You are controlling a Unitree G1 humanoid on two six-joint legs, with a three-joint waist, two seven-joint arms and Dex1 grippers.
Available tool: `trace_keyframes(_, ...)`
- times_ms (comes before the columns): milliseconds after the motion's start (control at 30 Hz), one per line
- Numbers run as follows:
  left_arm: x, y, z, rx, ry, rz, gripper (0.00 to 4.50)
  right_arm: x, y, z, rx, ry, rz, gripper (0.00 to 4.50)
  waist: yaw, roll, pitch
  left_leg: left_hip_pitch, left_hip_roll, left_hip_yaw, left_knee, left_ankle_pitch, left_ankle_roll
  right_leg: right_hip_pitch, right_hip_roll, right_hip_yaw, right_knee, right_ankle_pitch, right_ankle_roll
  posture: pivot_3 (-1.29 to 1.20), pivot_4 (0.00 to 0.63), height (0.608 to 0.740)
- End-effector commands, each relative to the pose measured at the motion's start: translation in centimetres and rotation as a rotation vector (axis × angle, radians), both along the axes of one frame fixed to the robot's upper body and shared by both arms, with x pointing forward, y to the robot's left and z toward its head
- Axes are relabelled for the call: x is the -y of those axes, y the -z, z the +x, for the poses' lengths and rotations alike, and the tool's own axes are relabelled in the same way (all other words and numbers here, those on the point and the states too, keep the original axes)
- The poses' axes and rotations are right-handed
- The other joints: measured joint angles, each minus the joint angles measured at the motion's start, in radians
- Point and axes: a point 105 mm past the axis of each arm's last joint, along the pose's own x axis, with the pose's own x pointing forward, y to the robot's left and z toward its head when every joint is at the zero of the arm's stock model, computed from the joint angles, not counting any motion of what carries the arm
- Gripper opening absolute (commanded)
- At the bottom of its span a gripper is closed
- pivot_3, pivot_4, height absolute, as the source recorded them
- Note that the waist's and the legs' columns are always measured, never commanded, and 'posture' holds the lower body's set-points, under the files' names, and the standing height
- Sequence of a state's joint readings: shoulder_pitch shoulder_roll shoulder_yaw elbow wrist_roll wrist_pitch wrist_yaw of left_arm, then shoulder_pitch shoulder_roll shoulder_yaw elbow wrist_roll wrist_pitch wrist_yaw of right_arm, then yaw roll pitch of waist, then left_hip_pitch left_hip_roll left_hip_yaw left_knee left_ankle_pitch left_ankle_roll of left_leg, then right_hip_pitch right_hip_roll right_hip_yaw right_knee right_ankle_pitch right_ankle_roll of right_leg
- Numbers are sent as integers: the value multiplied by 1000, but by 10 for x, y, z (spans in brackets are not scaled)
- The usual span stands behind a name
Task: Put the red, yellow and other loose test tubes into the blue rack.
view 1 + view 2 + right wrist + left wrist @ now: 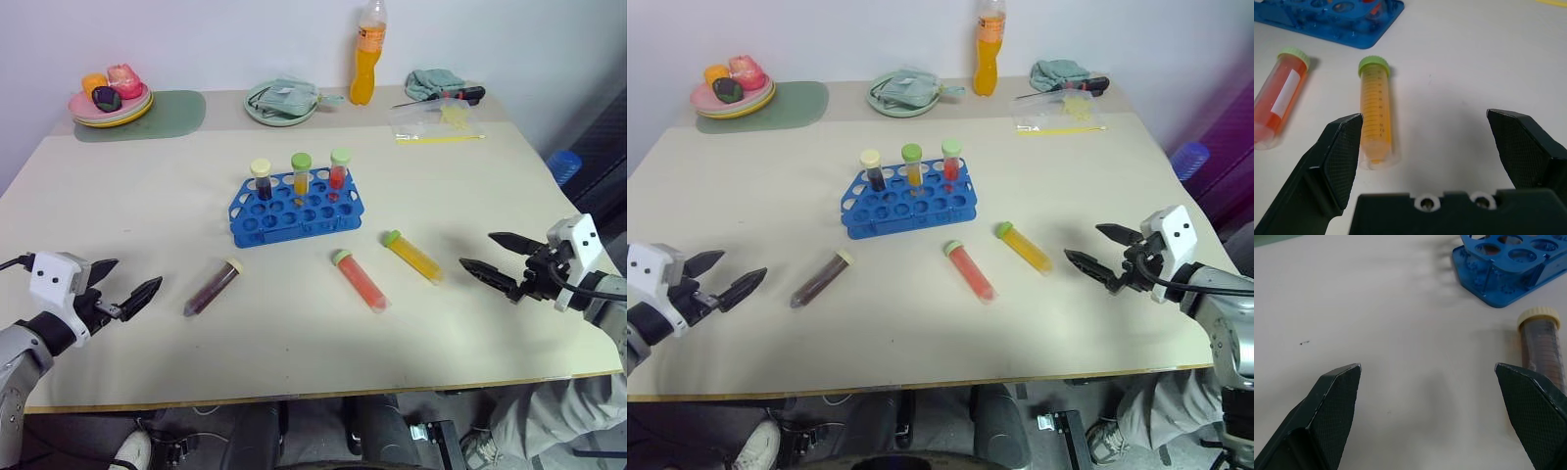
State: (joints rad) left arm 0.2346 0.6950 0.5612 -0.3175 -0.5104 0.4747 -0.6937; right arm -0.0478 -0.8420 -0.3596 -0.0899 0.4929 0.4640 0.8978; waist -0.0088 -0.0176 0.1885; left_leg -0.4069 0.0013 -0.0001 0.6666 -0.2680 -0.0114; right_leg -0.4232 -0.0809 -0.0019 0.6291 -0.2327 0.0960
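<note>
I noted both grippers, left [122, 284] and right [500, 258], spread open, empty; right wrist view revealed graduations on yellow tube [1375, 115].

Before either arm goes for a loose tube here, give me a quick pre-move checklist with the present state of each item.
1. Left gripper open and holding nothing: ok.
2. Right gripper open and holding nothing: ok.
3. Loose tubes lying free on the table, apart from each other: ok; dark tube, red tube and yellow tube.
4. Caps on all three loose tubes: ok.
5. Free holes in the blue rack: ok; three tubes stand in its back row, the front rows look open.
6. Nearest targets: ok; the dark tube lies nearest the left gripper, the yellow tube nearest the right gripper.
</note>
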Motion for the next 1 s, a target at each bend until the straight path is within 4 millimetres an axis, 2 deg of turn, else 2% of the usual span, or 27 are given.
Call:
trace_keyframes(33, 4, -6, 3, 32, 18, 6, 4500, 2, -12, 0, 58, 4, -16, 4483, 0, 0, 0, 0, 0, 0, 0, 0, 0, 0, 0, 0, 0, 0, 0, 0, 150, 740)
trace_keyframes(433, 8, -7, 6, 47, 38, -5, 4500, 4, -10, -6, 48, 6, -19, 4483, 0, 0, 0, 0, 0, 0, 0, 0, 0, 0, 0, 0, 0, 0, 0, 0, 150, 740)
trace_keyframes(733, 12, -9, 15, 48, 71, -13, 4500, -9, -12, -13, 42, 11, 23, 4483, 1, 0, 0, 0, 0, 0, 0, 0, 0, 0, 0, 0, 0, 0, 0, 0, 150, 740)
trace_keyframes(900, 25, -15, 22, 61, 147, -10, 4500, -37, -26, -15, 8, -30, 54, 4483, 0, 0, 0, 0, 0, -1, 0, 0, 0, 0, 0, 0, 1, 0, 0, 0, 150, 740)
trace_keyframes(1000, 46, -22, 20, 61, 269, 12, 4500, -76, -35, -17, -26, -111, 14, 4483, -2, 0, 0, 0, 0, -1, 0, 0, 0, 0, 0, 0, 1, 0, 0, 0, 150, 740)
